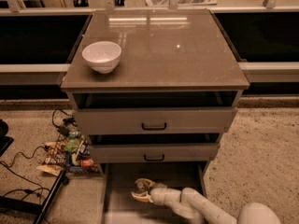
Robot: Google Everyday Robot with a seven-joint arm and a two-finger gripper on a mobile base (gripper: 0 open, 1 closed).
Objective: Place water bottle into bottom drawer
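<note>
The bottom drawer is pulled open under the grey cabinet, and its flat grey floor shows. My gripper reaches into it from the lower right on the white arm and sits low over the drawer floor, left of its middle. I cannot make out the water bottle; if it is in the gripper, it is hidden among the pale fingers.
A white bowl stands at the left on the cabinet top. The two upper drawers with black handles are slightly open. Snack packets, cables and a black stand leg lie on the floor at left.
</note>
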